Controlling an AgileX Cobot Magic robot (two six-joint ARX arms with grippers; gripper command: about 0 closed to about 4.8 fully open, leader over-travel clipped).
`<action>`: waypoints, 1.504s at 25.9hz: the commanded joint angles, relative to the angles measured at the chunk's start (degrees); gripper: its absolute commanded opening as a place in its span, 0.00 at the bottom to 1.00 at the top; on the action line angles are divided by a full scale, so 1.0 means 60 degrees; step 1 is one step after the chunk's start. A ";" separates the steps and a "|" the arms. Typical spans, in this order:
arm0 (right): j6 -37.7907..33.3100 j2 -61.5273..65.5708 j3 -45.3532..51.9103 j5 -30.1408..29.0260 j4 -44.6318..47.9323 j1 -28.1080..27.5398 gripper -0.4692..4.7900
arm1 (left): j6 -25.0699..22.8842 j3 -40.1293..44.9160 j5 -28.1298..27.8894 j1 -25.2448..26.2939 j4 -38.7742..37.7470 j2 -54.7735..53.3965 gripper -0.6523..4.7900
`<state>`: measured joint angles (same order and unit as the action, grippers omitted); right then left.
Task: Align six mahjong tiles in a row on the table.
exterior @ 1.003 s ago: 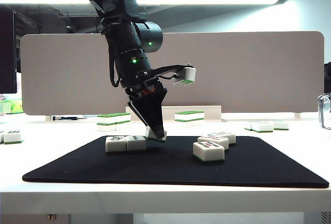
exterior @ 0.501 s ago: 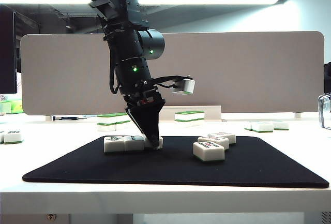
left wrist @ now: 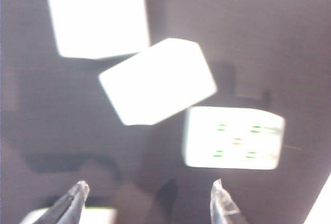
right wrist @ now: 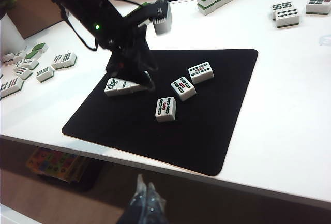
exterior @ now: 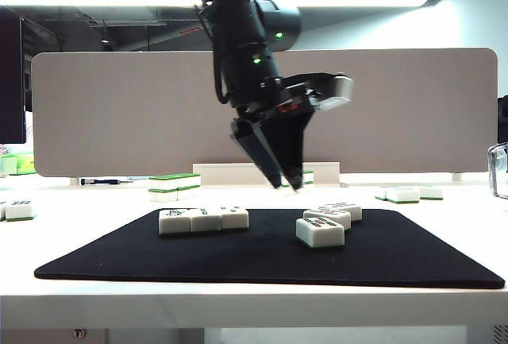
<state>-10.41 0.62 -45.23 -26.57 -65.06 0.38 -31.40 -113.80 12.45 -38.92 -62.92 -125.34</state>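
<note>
Three mahjong tiles [exterior: 205, 219] lie side by side in a row on the left part of a black mat [exterior: 119, 258] on the table [exterior: 87, 296]. Three more tiles [exterior: 320, 231] lie loose and askew on the mat's right part; the right wrist view shows them too [right wrist: 183, 88]. My left gripper [exterior: 288, 185] hangs open and empty above the mat, between the row and the loose tiles. Its wrist view shows blurred white tiles [left wrist: 158, 79] ahead of the open left gripper [left wrist: 149, 195]. My right gripper [right wrist: 145, 195] is shut, off the table's front edge.
Stacks of green-topped tiles [exterior: 175, 185] stand behind the mat, with more tiles at the back right [exterior: 405, 194] and far left [exterior: 19, 210]. A grey divider panel [exterior: 119, 106] closes off the back of the table. A clear container's edge [exterior: 498, 171] shows at the far right.
The left gripper set the third tile at the row's right end, opened, then rose and swung right toward the loose tiles. The right arm stayed still.
</note>
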 commanded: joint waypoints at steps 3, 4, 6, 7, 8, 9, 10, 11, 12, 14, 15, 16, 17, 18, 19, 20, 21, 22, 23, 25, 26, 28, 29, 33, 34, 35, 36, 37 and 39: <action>0.0025 -0.0109 -0.0029 0.0018 0.0098 0.0011 0.09 | -0.0004 0.0047 0.0040 -0.0678 0.0113 -0.0011 0.69; 0.0025 -0.0109 -0.0029 0.0018 0.0098 0.0011 0.09 | -0.0007 0.0047 0.0000 -0.0761 0.0098 -0.0091 0.69; 0.0025 -0.0109 -0.0029 0.0015 0.0095 0.0011 0.09 | 0.0007 0.0047 -0.0044 -0.0867 0.0044 -0.0273 0.69; 0.0025 -0.0109 -0.0029 0.0018 0.0095 0.0011 0.09 | 0.0066 0.0047 -0.0036 -0.0918 0.0011 -0.0397 0.69; 0.0025 -0.0109 -0.0029 0.0015 0.0091 0.0011 0.09 | 0.0062 0.0047 -0.0051 -0.0954 -0.0087 -0.0528 0.69; 0.0025 -0.0109 -0.0029 0.0015 0.0091 0.0011 0.09 | 0.0062 0.0047 -0.0087 -0.0958 -0.0186 -0.0623 0.69; 0.0025 -0.0109 -0.0029 0.0015 0.0091 0.0011 0.09 | 0.0062 0.0047 -0.0160 -0.1005 -0.0277 -0.0769 0.69; 0.0025 -0.0109 -0.0029 0.0015 0.0095 0.0011 0.09 | 0.0066 0.0047 -0.0149 -0.1005 -0.0284 -0.0827 0.69; 0.0025 -0.0109 -0.0029 0.0018 0.0091 0.0011 0.09 | 0.0066 0.0047 -0.0131 -0.1009 -0.0266 -0.0896 0.69; 0.0029 -0.0109 -0.0029 0.0018 0.0095 0.0011 0.09 | 0.0117 0.0047 -0.0131 -0.1038 -0.0109 -0.0903 0.64; 0.0029 -0.0109 -0.0029 0.0018 0.0091 0.0011 0.09 | 0.0248 0.0047 -0.0142 -0.1082 -0.0029 -0.0903 0.61; 0.0029 -0.0109 -0.0029 0.0018 0.0095 0.0011 0.09 | 0.0433 0.0044 -0.0138 -0.1078 0.0073 -0.0903 0.61; 0.0029 -0.0109 -0.0029 0.0018 0.0095 0.0011 0.09 | 0.0528 0.0044 -0.0138 -0.1078 0.0073 -0.0903 0.60; 0.0029 -0.0109 -0.0029 0.0018 0.0095 0.0011 0.09 | 0.0528 0.0047 -0.0142 -0.1078 0.0066 -0.0907 0.56; 0.0029 -0.0109 -0.0029 0.0018 0.0095 0.0011 0.09 | 0.0528 0.0047 -0.0138 -0.1082 0.0066 -0.0914 0.49; 0.0029 -0.0109 -0.0029 0.0018 0.0095 0.0011 0.09 | 0.0532 0.0044 -0.0146 -0.1082 0.0066 -0.0914 0.45; 0.0029 -0.0109 -0.0029 0.0018 0.0095 0.0011 0.09 | 0.0532 0.0044 -0.0146 -0.1082 0.0058 -0.0914 0.45; 0.0029 -0.0109 -0.0029 0.0018 0.0095 0.0011 0.09 | 0.0528 0.0033 -0.0146 -0.1078 -0.0025 -0.0900 0.45; 0.0029 -0.0109 -0.0029 0.0018 0.0095 0.0011 0.09 | 0.0525 0.0018 -0.0149 -0.1078 -0.0168 -0.0874 0.45; 0.0029 -0.0109 -0.0029 0.0018 0.0095 0.0011 0.09 | 0.0474 0.0018 -0.0514 -0.1056 -0.0437 -0.0692 0.45; 0.0029 -0.0109 -0.0029 0.0018 0.0095 0.0011 0.09 | 0.0452 0.0018 -0.0798 -0.1056 -0.0444 -0.0619 0.45; 0.0029 -0.0109 -0.0029 0.0018 0.0095 0.0011 0.09 | 0.0197 0.0015 -0.1683 -0.0994 -0.0240 -0.0448 0.46; 0.0029 -0.0109 -0.0029 0.0018 0.0095 0.0011 0.09 | 0.0200 0.0015 -0.1847 -0.0914 -0.0091 -0.0444 0.46; 0.0025 -0.0109 -0.0029 0.0018 0.0091 0.0011 0.09 | 0.0200 0.0018 -0.1891 -0.0441 0.0499 -0.0455 0.46; 0.0025 -0.0109 -0.0029 0.0018 0.0091 0.0011 0.09 | 0.0200 0.0018 -0.1891 -0.0299 0.0590 -0.0455 0.46; 0.0025 -0.0109 -0.0029 0.0018 0.0091 0.0011 0.09 | 0.0200 0.0018 -0.1858 -0.0117 0.0627 -0.0459 0.46; 0.0025 -0.0109 -0.0029 0.0018 0.0095 0.0011 0.09 | 0.0200 0.0018 -0.1821 -0.0015 0.0648 -0.0470 0.46; 0.0025 -0.0109 -0.0029 0.0015 0.0091 0.0011 0.09 | 0.0200 0.0022 -0.1818 0.0153 0.0659 -0.0481 0.46; 0.0025 -0.0109 -0.0029 0.0018 0.0091 0.0011 0.09 | 0.0200 0.0022 -0.1818 0.0368 0.0656 -0.0484 0.46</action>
<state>-10.41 0.62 -45.23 -26.59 -65.06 0.38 -29.98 -113.54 1.28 -36.97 -59.18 -128.27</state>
